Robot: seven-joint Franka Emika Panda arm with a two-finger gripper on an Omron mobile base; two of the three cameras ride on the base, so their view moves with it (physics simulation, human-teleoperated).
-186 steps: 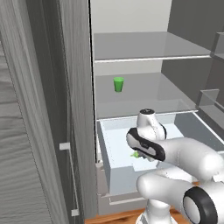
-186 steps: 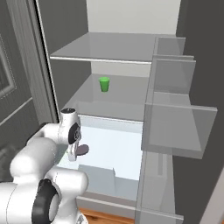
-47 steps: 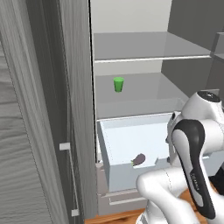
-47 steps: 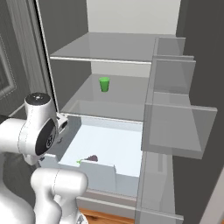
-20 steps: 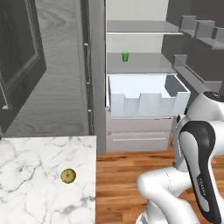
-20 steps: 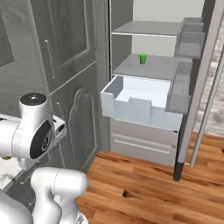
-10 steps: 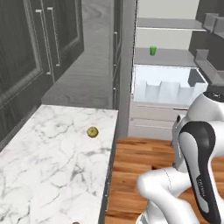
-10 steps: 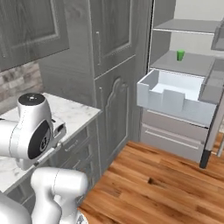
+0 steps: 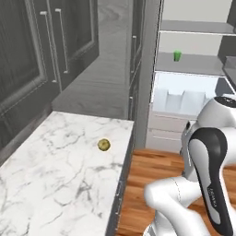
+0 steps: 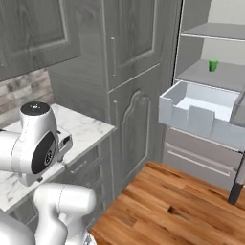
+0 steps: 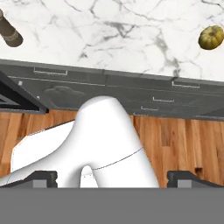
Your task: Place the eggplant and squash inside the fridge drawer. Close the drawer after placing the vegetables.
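Observation:
A small round yellow-green squash (image 9: 104, 144) lies on the white marble counter (image 9: 55, 170), near its right edge. In the hand view the squash (image 11: 211, 37) sits at the upper right, far from my gripper (image 11: 114, 178). The gripper's two dark fingertips (image 11: 41, 177) stand wide apart with nothing between them, so it is open. The pale bluish-white fridge drawer (image 9: 184, 102) stands pulled out below the fridge shelf, and its notched front wall (image 10: 191, 119) faces the room. The eggplant is out of view.
A brown pepper mill (image 11: 8, 33) stands on the counter at the hand view's upper left. A green cup (image 10: 213, 65) sits on the fridge shelf above the drawer. Grey cabinet drawers (image 11: 113, 94) run below the counter edge. Wooden floor (image 10: 182, 206) lies between counter and fridge.
The whole picture has shifted as the base swings from the fridge toward the marble counter. The squash and counter now look larger and nearer, the drawer farther right. The gripper stays open.

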